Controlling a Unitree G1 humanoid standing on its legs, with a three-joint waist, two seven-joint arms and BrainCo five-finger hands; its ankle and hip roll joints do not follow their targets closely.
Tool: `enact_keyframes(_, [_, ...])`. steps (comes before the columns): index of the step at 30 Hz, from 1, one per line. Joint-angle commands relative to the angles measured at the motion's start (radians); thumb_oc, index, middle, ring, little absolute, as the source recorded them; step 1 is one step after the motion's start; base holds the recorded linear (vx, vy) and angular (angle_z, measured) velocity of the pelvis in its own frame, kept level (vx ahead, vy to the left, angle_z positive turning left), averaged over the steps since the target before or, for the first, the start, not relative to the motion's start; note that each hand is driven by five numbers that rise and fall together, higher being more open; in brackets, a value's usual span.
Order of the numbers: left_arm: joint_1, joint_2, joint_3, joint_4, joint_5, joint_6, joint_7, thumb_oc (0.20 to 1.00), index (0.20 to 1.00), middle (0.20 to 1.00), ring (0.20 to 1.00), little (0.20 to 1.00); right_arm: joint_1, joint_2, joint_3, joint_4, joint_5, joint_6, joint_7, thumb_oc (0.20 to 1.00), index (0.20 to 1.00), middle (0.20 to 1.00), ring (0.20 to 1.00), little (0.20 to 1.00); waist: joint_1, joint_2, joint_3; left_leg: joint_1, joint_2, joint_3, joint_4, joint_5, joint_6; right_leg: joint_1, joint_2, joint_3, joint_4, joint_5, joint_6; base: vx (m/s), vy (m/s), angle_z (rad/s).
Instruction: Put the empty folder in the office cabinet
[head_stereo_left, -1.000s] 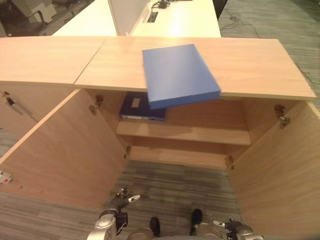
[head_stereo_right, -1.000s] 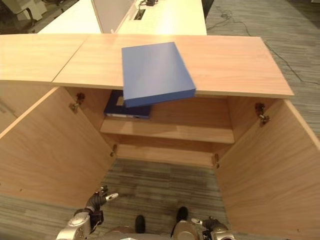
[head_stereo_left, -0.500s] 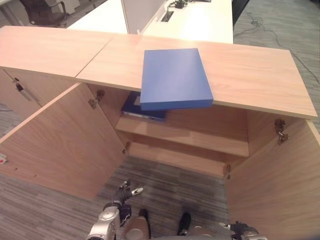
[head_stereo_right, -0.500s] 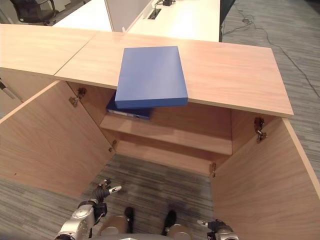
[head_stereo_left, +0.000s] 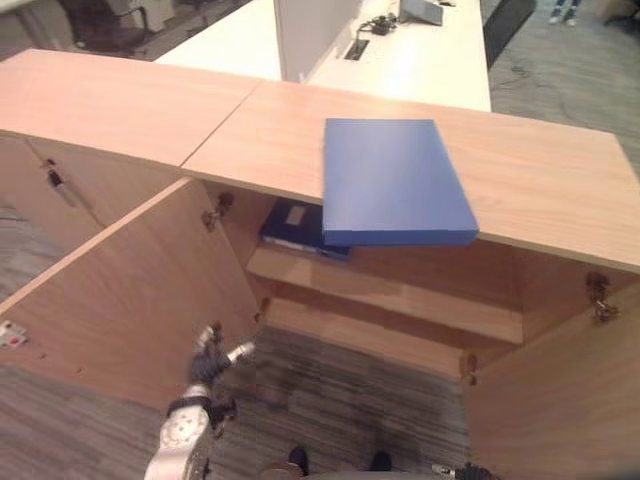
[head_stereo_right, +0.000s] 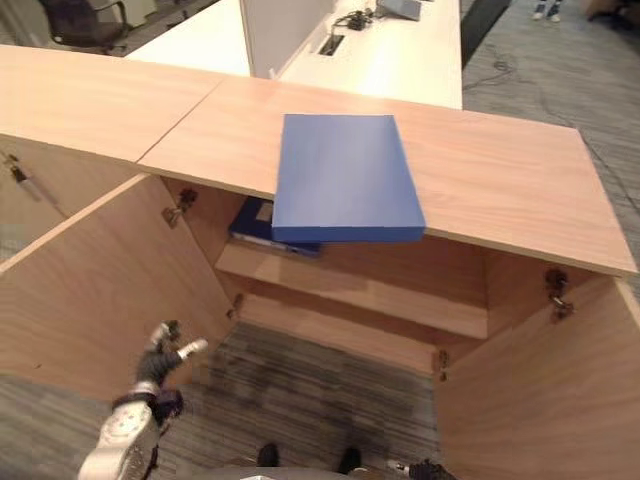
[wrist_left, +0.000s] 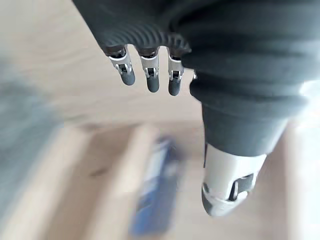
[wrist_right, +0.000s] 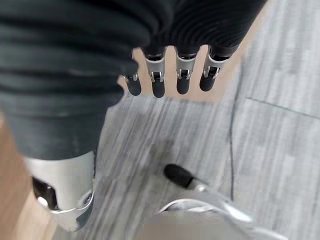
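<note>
The office cabinet (head_stereo_left: 150, 290) stands with both doors swung wide over grey striped carpet (head_stereo_right: 320, 390), white desks (head_stereo_left: 400, 50) behind it, and the empty folder (head_stereo_left: 392, 180), plain blue, lies flat on its wooden top surface (head_stereo_right: 510, 190) with its near end jutting past the front edge above a darker blue binder (head_stereo_left: 295, 228) on the upper shelf (head_stereo_right: 400, 300). The eye views show the left robot hand (head_stereo_left: 213, 362) raised before the left door, fingers spread and holding nothing; its wrist view adds a blurred sight of the binder. The right wrist view shows the right robot hand (wrist_right: 170, 75) over the carpet, fingers straight and empty.
</note>
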Motion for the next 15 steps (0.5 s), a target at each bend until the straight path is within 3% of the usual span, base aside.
enact_keyframes(1, [-0.034,0.019,0.044,-0.127,0.077,-0.100,0.094,1.000,1.000,1.000,1.000,1.000,-0.034,0.022,0.019,0.073,0.037,-0.010,-0.019,1.000,1.000,1.000,1.000,1.000,-0.006,-0.062,0.004,-0.027,0.008,-0.005,0.000,-0.036,-0.022,0.019,-0.028,0.043,0.005,-0.026,0.079,0.04,-0.022,-0.03])
enact_keyframes(5, [-0.082,0.056,0.082,-0.242,0.211,-0.135,0.182,1.000,1.000,1.000,1.000,1.000,-0.024,0.040,0.028,0.071,0.048,-0.033,-0.032,1.000,1.000,1.000,1.000,1.000,-0.008,-0.066,0.005,-0.017,0.013,-0.006,0.000,-0.041,-0.027,0.028,-0.027,0.045,0.005,-0.031,0.080,0.02,-0.017,-0.02])
enact_keyframes(6, [-0.135,0.089,0.084,-0.297,0.313,-0.146,0.237,1.000,1.000,1.000,1.000,1.000,-0.021,0.048,0.039,0.075,0.046,-0.043,-0.043,1.000,1.000,1.000,1.000,1.000,-0.014,-0.067,0.002,-0.008,0.016,-0.002,0.000,-0.049,-0.031,0.036,-0.026,0.045,0.005,-0.036,0.083,0.00,0.000,0.00])
enact_keyframes(8, [-0.155,0.102,0.081,-0.310,0.348,-0.143,0.255,1.000,1.000,1.000,1.000,1.000,-0.022,0.050,0.042,0.077,0.042,-0.046,-0.046,1.000,1.000,1.000,1.000,1.000,-0.016,-0.069,0.001,-0.010,0.015,-0.001,0.000,-0.044,-0.031,0.033,-0.028,0.045,0.005,-0.031,0.083,0.00,0.000,0.00])
enact_keyframes(9, [-0.206,0.137,0.062,-0.339,0.432,-0.131,0.276,1.000,1.000,1.000,1.000,1.000,-0.026,0.052,0.050,0.090,0.030,-0.047,-0.053,1.000,1.000,1.000,1.000,1.000,-0.024,-0.069,-0.002,-0.007,0.017,0.002,0.000,-0.047,-0.034,0.033,-0.029,0.048,0.005,-0.030,0.085,0.00,0.000,0.00])
enact_keyframes(15, [-0.347,0.219,-0.046,-0.392,0.529,-0.139,0.231,1.000,1.000,1.000,1.000,1.000,-0.049,0.040,0.060,0.117,0.005,-0.039,-0.057,1.000,1.000,1.000,1.000,1.000,-0.053,-0.062,-0.021,0.009,0.020,0.018,0.000,-0.058,-0.035,0.037,-0.029,0.058,0.005,-0.026,0.091,0.01,0.004,-0.03])
